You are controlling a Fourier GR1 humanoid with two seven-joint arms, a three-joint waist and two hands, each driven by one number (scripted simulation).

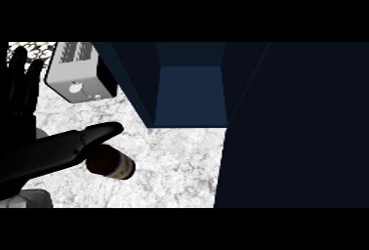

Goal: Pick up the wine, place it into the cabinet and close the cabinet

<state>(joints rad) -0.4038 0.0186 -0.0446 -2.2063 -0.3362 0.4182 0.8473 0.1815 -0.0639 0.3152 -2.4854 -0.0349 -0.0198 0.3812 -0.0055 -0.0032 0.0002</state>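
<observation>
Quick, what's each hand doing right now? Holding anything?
Left hand: open, fingers up, resting at the view's left edge, holding nothing.
Right hand: out of view; whether it holds anything cannot be told.

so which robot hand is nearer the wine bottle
Left. The left robot hand's thumb reaches in from the left and overlaps the wine bottle in the head view. The right robot hand is out of view.

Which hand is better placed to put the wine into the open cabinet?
Left. The left hand is at the wine bottle; the right hand is out of view.
</observation>
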